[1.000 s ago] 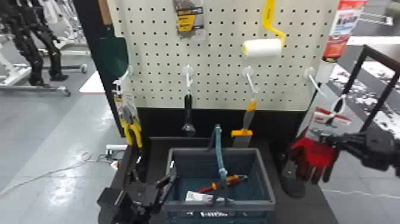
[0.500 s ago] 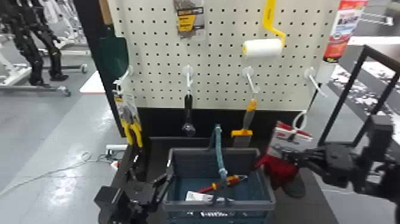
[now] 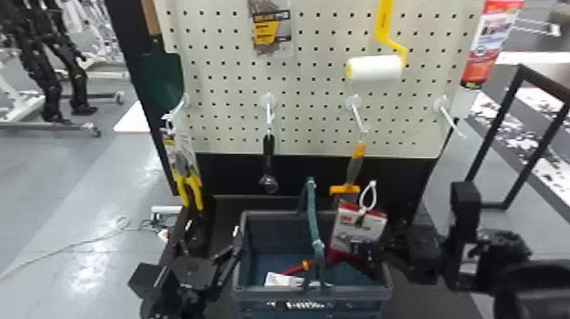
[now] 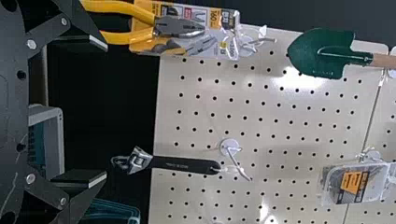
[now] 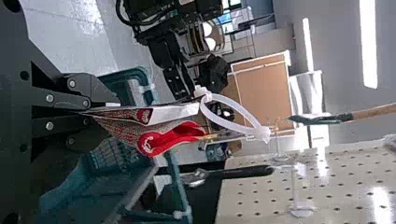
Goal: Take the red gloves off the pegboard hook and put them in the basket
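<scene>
- Your right gripper (image 3: 368, 250) has its flat fingers pinching the gloves (image 5: 173, 137) and their stiff card (image 3: 358, 229).
- You have the gloves over the right side of the basket (image 3: 271, 294), off the hook (image 3: 453, 121); their fabric is speckled, with bright red parts.
- A white plastic loop (image 5: 239, 110) rises from the card.
- Your left gripper (image 3: 212, 229) sits left of the rigid, boxy basket, fingers spread, holding nothing.

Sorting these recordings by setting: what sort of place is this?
Most likely a robotics lab or test hall with a mock tool display: black jointed machine legs beside a white wheeled metal frame, and a cream perforated pegboard holding a black-handled metal wrench.
</scene>
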Available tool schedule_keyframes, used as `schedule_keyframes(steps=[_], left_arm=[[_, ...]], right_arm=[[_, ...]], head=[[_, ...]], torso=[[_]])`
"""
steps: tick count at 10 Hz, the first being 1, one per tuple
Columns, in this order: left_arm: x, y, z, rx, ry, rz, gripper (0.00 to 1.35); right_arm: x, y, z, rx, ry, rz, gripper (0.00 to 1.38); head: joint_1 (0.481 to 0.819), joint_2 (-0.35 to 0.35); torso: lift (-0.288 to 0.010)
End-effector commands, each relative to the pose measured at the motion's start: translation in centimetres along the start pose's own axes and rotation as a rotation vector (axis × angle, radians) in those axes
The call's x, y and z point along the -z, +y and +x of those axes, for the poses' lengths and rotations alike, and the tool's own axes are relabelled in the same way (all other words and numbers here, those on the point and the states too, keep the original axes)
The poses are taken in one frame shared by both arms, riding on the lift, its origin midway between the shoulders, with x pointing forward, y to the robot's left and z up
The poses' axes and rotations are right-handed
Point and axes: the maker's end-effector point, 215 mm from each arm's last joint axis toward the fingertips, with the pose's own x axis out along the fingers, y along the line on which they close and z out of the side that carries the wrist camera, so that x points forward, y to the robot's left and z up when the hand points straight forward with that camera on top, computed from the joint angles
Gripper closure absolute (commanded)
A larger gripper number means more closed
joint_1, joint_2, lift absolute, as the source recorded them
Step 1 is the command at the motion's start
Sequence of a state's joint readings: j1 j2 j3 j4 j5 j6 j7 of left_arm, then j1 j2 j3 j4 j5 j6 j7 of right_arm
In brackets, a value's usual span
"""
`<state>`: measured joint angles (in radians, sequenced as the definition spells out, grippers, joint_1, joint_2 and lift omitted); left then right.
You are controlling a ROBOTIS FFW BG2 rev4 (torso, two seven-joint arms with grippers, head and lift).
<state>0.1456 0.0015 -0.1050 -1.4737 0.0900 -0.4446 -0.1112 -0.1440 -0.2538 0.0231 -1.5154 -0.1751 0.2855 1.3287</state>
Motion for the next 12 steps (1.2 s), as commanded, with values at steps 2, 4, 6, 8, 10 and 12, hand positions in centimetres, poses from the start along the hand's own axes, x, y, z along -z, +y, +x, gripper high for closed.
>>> schedule_keyframes(steps=[2,4,6,8,10,12], left_arm=[[0.0,0.3,-0.3,-0.01,0.003,-0.001,0.32],[-0.3,0.2,-0.1,-0.008,-0.003,-0.001,0.32],[-0.2,0.5,-0.5,-0.015,0.001,0.001,0.32],[-0.2,0.5,-0.5,-0.015,0.003,0.0,0.32],[-0.2,0.4,-0.4,-0.014,0.001,0.0,0.32],[-0.3,0.4,-0.4,-0.013,0.001,0.0,0.32]], right_arm=[[4.3,0.9,2.2,-0.047,-0.003,0.106,1.28],[5.5,0.9,3.6,-0.078,0.012,0.131,0.5],[5.3,0.6,3.3,-0.071,0.011,0.12,0.06],[4.9,0.4,3.2,-0.066,-0.001,0.11,0.24],[4.7,0.4,3.2,-0.065,-0.011,0.108,0.28],[4.7,0.4,3.2,-0.063,-0.019,0.113,0.28]], head=[[0.549,0.0],[0.549,0.0],[0.549,0.0],[0.549,0.0],[0.549,0.0],[0.549,0.0]], torso=[[-0.1],[-0.1],[-0.1],[-0.1],[-0.1],[-0.1]])
